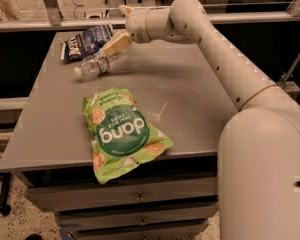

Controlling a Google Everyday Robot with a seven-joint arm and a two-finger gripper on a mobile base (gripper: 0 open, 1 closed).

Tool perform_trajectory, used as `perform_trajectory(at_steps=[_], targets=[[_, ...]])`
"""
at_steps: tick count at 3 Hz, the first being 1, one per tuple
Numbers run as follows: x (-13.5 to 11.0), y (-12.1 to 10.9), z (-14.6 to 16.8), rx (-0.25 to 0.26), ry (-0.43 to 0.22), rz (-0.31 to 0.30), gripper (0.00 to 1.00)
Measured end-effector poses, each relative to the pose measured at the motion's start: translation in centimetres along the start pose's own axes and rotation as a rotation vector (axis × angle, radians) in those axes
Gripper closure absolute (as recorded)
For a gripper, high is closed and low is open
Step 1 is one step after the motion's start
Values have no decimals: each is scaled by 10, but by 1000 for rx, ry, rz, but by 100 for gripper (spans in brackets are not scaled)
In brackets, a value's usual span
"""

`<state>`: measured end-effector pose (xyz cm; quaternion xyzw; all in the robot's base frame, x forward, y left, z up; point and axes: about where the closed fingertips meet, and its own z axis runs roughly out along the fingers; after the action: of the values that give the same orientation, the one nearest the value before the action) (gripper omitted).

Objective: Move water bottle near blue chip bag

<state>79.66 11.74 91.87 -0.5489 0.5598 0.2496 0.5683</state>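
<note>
The water bottle (101, 64) lies on its side on the grey table (190, 89) at the back left, its white cap pointing left and toward the front. The blue chip bag (87, 40) lies just behind it, near the table's back left corner, right up against the bottle. My gripper (114, 45) reaches in from the right and hangs low over the bottle's base end, between the bottle and the bag. It is not holding the bottle; whether it touches the bottle does not show.
A large bright green "dang" bag (122, 131) lies at the table's front, its lower corner hanging over the front edge. Drawers (135, 199) sit under the table. A metal rail (65, 24) runs behind the table. My arm (225, 59) spans the right side.
</note>
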Motion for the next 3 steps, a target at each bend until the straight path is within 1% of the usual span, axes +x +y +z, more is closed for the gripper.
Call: perform_trajectory(at_steps=[1,2,3], targets=[[-1,-6,-2,61,-5,15,0],[2,-8,-6,115,-10,45,0],[6,-11,-16,151,-6,59,0]])
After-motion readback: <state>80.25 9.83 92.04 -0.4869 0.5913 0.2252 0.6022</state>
